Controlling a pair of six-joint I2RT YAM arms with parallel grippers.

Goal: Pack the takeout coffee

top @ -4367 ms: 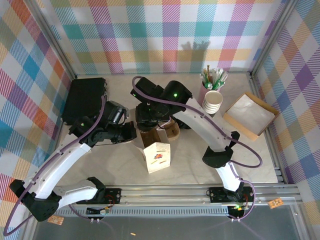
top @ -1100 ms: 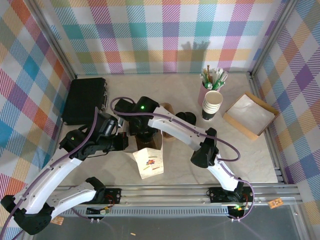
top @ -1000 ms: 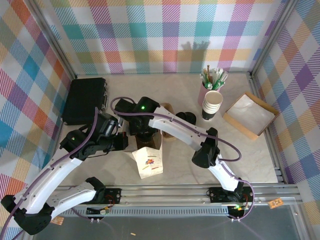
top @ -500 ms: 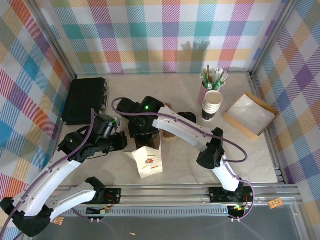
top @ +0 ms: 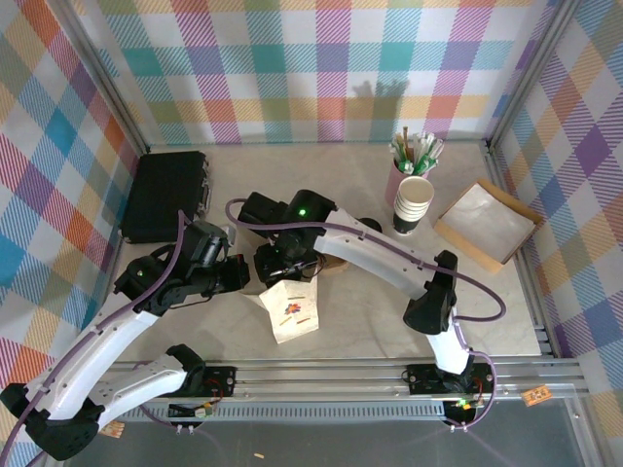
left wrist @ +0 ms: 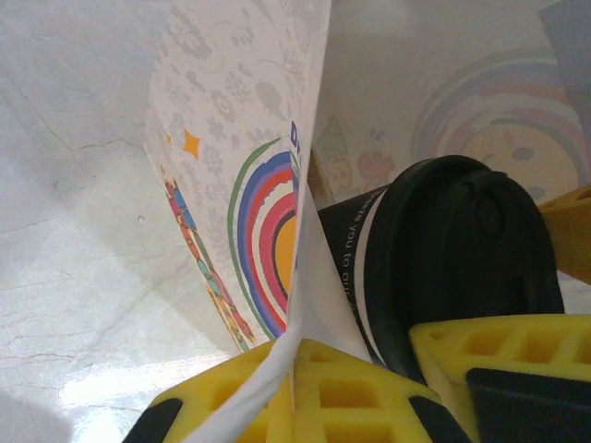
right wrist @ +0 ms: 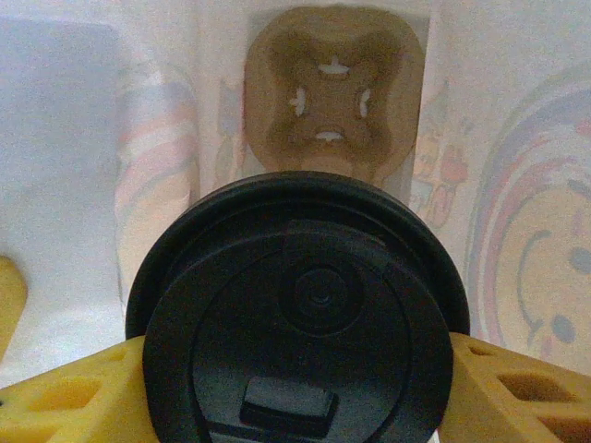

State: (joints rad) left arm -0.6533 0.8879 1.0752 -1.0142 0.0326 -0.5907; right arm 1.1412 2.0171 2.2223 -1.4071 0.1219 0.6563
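Inside bag (right wrist: 522,138) — right hand (right wrist: 297,399) around coffee (right wrist: 305,305)

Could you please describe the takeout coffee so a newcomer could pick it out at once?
Find the white rainbow-printed paper bag at front centre, its edge pinched by the left end effector. Inside it, gripped by the right end effector, is the paper cup topped with a round black plastic lid. The stacked white paper cups at the back right have no lids.
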